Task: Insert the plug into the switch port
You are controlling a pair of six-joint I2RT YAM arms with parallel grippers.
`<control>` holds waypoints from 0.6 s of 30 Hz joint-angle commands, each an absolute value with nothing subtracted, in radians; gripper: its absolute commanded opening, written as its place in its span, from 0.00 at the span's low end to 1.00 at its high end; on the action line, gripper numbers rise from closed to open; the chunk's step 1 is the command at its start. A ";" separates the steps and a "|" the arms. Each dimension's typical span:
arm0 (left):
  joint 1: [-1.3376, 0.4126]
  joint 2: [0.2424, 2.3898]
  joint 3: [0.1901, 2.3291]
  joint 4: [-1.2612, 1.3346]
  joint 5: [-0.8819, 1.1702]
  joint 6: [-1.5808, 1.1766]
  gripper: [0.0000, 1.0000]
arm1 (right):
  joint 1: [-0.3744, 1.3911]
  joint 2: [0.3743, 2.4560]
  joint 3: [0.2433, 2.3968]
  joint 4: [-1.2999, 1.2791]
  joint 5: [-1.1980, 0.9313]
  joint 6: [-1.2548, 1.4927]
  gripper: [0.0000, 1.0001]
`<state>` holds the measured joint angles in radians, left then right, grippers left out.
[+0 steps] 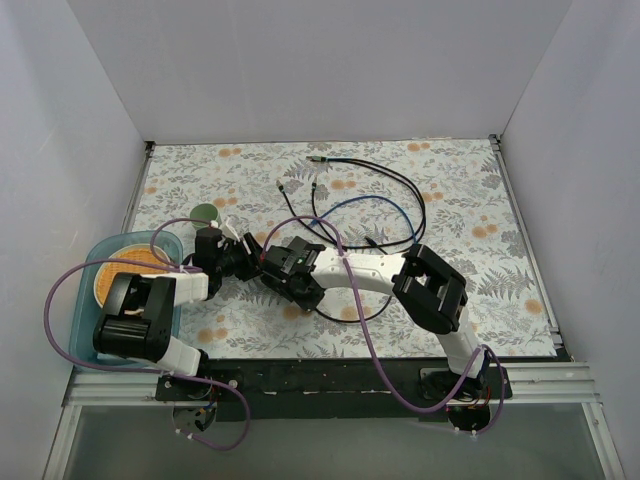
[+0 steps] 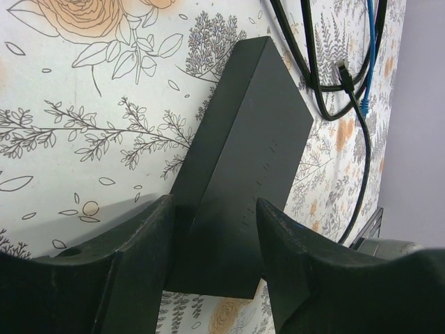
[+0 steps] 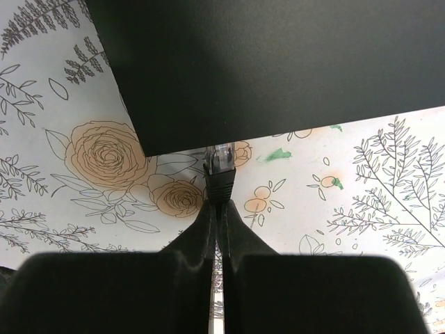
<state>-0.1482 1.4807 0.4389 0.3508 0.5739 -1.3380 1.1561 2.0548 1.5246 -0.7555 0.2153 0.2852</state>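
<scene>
Top view: both arms reach in to the middle of the floral tabletop (image 1: 460, 200) and their wrists meet there, nearly touching. The left gripper (image 2: 215, 212) is part open around the flat dark grey box (image 2: 240, 139), one finger on each broad side. The box's far end points toward the cables. We cannot tell whether the box rests on the tabletop or is above it. In the right wrist view the right gripper (image 3: 219, 209) is pinched tight on the black boot of the plug (image 3: 221, 170), with almost no gap between the fingers. The plug's clear tip points straight at the long edge of the box and meets that edge close to one corner. The switch port itself is not resolvable, since the edge faces away from the lens and shows only as a dark line. So we cannot say which socket the tip faces, or whether it has entered one. Beyond the box, a black cable (image 1: 400, 185) and a blue cable (image 2: 368, 42) loop over the tabletop. A loose connector (image 2: 341, 69) lies among them. At the left edge sits a teal tray (image 1: 120, 238) holding an orange dish (image 1: 125, 272). A small green disc (image 1: 205, 213) lies just beyond the tray.
</scene>
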 commanded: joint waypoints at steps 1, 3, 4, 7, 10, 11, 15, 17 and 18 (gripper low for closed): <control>-0.175 1.491 0.446 0.365 0.630 -1.328 0.50 | 1.155 2.088 1.545 -0.715 0.206 0.296 0.01; -0.178 1.493 0.442 0.368 0.630 -1.327 0.50 | 1.155 2.079 1.539 -0.698 0.215 0.305 0.01; -0.179 1.494 0.440 0.370 0.630 -1.325 0.50 | 1.155 2.072 1.528 -0.687 0.225 0.305 0.01; -0.181 1.499 0.437 0.370 0.630 -1.321 0.50 | 1.155 2.043 1.493 -0.635 0.248 0.304 0.01; -0.186 1.519 0.443 0.376 0.644 -1.321 0.50 | 1.157 2.007 1.465 -0.565 0.258 0.275 0.01; -0.187 1.526 0.446 0.377 0.653 -1.319 0.50 | 1.157 2.000 1.454 -0.549 0.261 0.270 0.01; -0.193 1.549 0.454 0.377 0.661 -1.318 0.50 | 1.157 1.985 1.459 -0.528 0.290 0.253 0.01; -0.198 1.551 0.453 0.377 0.661 -1.318 0.50 | 1.157 1.991 1.468 -0.531 0.299 0.249 0.01; -0.199 1.549 0.453 0.377 0.663 -1.319 0.50 | 1.157 2.000 1.471 -0.532 0.302 0.249 0.01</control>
<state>-0.1654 1.5360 0.4465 0.4088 0.5819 -1.3228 1.1606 2.0109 1.4574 -0.6781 0.2359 0.2703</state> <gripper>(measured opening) 0.501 0.031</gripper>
